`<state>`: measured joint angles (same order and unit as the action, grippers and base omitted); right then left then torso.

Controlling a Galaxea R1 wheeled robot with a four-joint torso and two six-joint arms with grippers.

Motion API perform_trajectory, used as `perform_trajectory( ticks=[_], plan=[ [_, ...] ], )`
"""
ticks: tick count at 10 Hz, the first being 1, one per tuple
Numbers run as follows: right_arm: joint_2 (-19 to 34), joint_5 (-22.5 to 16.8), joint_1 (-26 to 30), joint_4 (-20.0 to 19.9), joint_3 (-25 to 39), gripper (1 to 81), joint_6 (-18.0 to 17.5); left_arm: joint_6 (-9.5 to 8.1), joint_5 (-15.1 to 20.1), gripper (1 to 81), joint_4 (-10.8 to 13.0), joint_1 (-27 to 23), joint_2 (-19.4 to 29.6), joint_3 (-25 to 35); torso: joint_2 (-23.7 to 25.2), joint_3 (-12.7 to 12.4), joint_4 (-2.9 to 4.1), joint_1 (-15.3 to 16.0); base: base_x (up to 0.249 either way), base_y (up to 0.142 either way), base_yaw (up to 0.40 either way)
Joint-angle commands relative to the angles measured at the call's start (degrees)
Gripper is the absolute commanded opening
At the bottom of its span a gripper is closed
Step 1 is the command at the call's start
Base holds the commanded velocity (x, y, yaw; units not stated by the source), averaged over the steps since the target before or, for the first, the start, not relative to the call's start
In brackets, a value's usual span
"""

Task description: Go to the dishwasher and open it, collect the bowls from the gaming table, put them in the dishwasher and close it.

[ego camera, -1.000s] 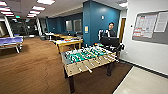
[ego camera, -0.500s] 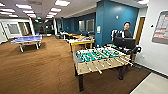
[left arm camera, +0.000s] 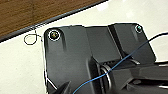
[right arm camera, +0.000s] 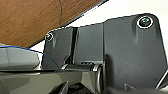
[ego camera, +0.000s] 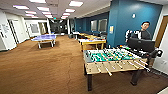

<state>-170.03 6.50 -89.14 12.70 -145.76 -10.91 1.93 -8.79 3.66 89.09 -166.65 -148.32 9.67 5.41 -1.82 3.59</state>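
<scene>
Gripper state, both arms: cannot be told. In the wrist views the robot's own dark plate and jointed bar are seen, with a blue cable [left arm camera: 112, 66] run across the left one; nothing can be made out as carried by either arm. Below both wrists a pale hard floor [left arm camera: 20, 65] is seen, met by brown carpet [right arm camera: 27, 20] along a dark edge strip.

Outward, head view: a large open room with the same brown carpet underfoot. The foosball table [ego camera: 113, 61] stands nearest, right of centre, green field and rods visible. A person [ego camera: 143, 32] with a control rig is stood just behind its far end, against a blue wall [ego camera: 130, 17]. Yellow-orange wooden tables [ego camera: 92, 42] are set further back along that wall. A blue table-tennis table [ego camera: 44, 38] is placed well apart, far left.

Task things: the gaming table cannot be identified with confidence here; a white-topped table with coloured items can be picked out along the blue wall, but no bowls or dishwasher can be found anywhere in this room.

Progress, as a judgement: this reads as a driving phase. Whether the dishwasher has been opened cannot be confirmed. Bowl collection is taken as not done, since nothing is seen held. Loading and closing are assumed outstanding.
</scene>
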Motion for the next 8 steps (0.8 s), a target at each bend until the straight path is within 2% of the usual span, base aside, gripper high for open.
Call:
perform_trajectory(
  ticks=[1,8],
  plan=[
    [-0.07,-2.37,2.95,1.01,0.31,81.1,0.10,0.45,2.72,81.1,0.47,-2.56,0.61,-0.04,0.00,0.00,0.00,0.00,0.000,0.000,0.351],
    [-0.24,-2.28,2.95,1.27,-0.04,81.1,0.19,0.45,2.90,81.1,0.39,-2.46,0.43,-0.13,0.00,0.00,0.00,-0.05,0.000,0.000,0.328]
  ],
)
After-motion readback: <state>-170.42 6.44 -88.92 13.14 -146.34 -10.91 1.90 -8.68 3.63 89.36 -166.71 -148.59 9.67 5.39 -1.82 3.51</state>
